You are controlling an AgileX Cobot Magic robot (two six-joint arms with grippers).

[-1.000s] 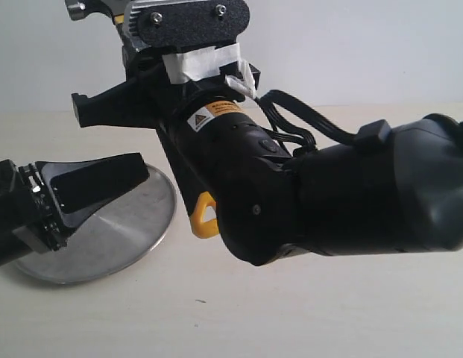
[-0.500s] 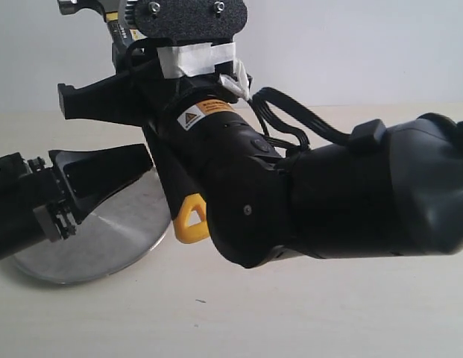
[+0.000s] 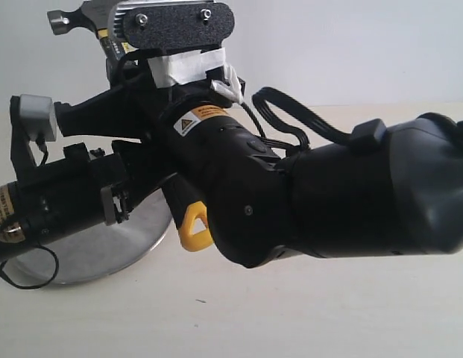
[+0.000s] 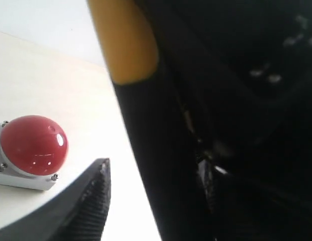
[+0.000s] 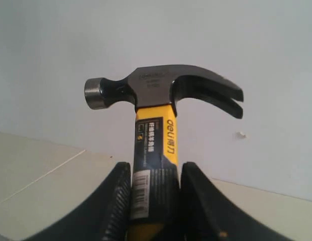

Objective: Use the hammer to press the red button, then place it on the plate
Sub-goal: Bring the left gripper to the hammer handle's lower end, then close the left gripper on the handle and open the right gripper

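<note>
My right gripper (image 5: pixel 154 173) is shut on the hammer (image 5: pixel 156 135) and holds it upright, clear of the table. The dark steel head (image 3: pixel 67 19) is at the top and the yellow handle end (image 3: pixel 194 227) hangs below the wrist. My left gripper (image 4: pixel 156 168) is open; one ribbed finger (image 4: pixel 93 196) stands a small gap away from the black handle (image 4: pixel 150 150), and the other side is too dark to read. The red button (image 4: pixel 34 145) sits on its grey base on the table beyond that finger. The silver plate (image 3: pixel 104 257) lies under the left arm (image 3: pixel 67 198).
The bulky right arm (image 3: pixel 350 194) fills the middle and right of the exterior view and hides the red button there. Pale tabletop (image 3: pixel 216 321) shows in front of it, and a white wall stands behind.
The left arm has moved right and up from over the plate, bringing its open jaws to the hammer's lower handle. The right arm has shifted the hammer slightly left.
</note>
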